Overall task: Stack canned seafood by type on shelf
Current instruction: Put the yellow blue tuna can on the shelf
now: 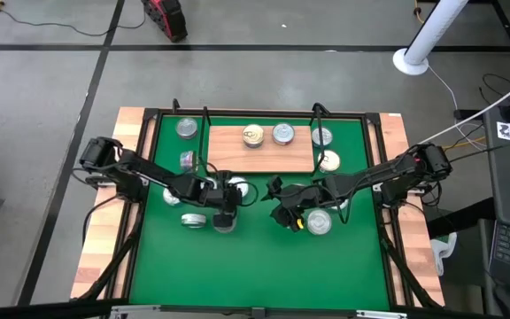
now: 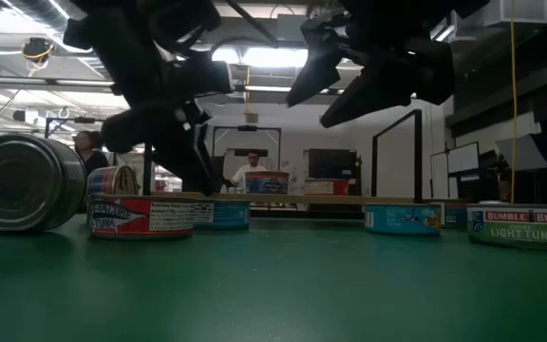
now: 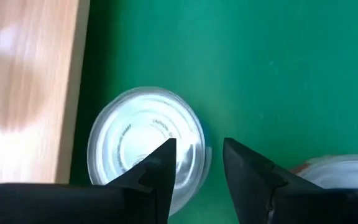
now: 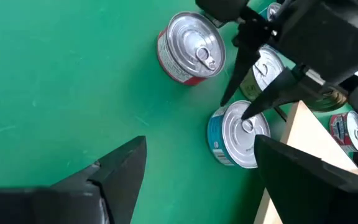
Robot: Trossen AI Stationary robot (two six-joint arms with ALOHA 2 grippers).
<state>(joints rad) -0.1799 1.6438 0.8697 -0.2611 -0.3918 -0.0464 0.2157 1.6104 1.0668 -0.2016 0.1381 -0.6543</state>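
The shelf (image 1: 259,149), a light wooden board with black wire posts, lies at the far middle of the green mat and bears two tins. A silver-lidded tin with a blue side (image 3: 145,149) (image 4: 238,134) stands on the mat just in front of the shelf's near edge. My left gripper (image 3: 197,165) (image 1: 235,189) is open and slants down over this tin, one finger above the lid and the other past its side. My right gripper (image 4: 197,168) (image 1: 283,213) hangs open above the mat to the right of it, with nothing between its fingers. My left gripper comes at the blue-sided tin slanting down from above. One fingertip (image 4: 248,113) is at the lid by the pull tab (image 4: 247,126); whether it touches I cannot tell. The tin stands flat on the mat.
Other tins lie on the mat: a red-labelled one (image 4: 188,46) near the left arm, a light-tuna one (image 2: 520,226) under the right arm, and others left (image 1: 187,128) and right (image 1: 328,161) of the shelf. One tin (image 2: 22,182) lies on its side.
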